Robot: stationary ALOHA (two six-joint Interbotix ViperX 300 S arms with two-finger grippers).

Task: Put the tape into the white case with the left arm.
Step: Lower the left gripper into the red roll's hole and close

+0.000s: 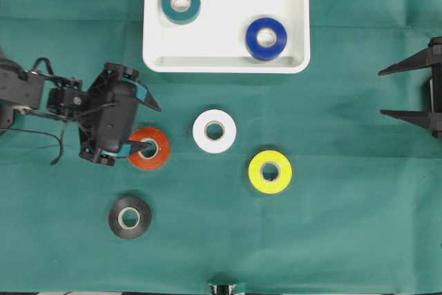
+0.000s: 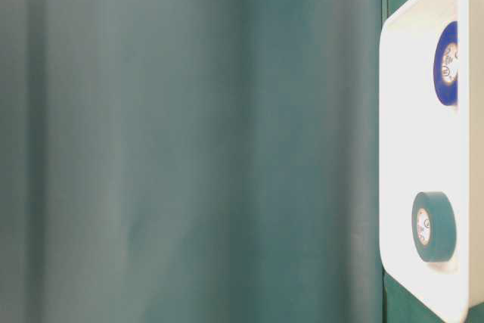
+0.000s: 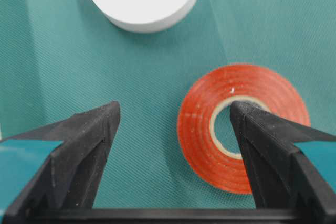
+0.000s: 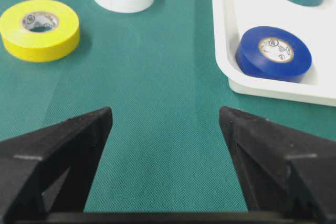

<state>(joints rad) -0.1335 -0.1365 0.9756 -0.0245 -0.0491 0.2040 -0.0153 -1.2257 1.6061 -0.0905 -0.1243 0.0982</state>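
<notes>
A red tape roll [image 1: 159, 159] [image 3: 199, 129] lies flat on the green cloth, left of centre. My left gripper [image 1: 156, 128] [image 3: 174, 109] is open and low over it. One teal-striped finger reaches into the roll's hole, the other stands over bare cloth beside the roll, so one side of the ring lies between the jaws. The white case [image 1: 224, 65] [image 2: 393, 149] [image 4: 223, 35] sits at the far middle and holds a teal roll [image 1: 169, 3] and a blue roll [image 1: 253, 39]. My right gripper [image 1: 381, 92] [image 4: 165, 114] stands open at the right edge, holding nothing.
A white roll [image 1: 204, 131] [image 3: 142, 3] lies just right of the red one. A yellow roll [image 1: 257, 170] [image 4: 42, 38] lies right of centre, and a black roll [image 1: 142, 223] sits near the front left. Green cloth covers the table.
</notes>
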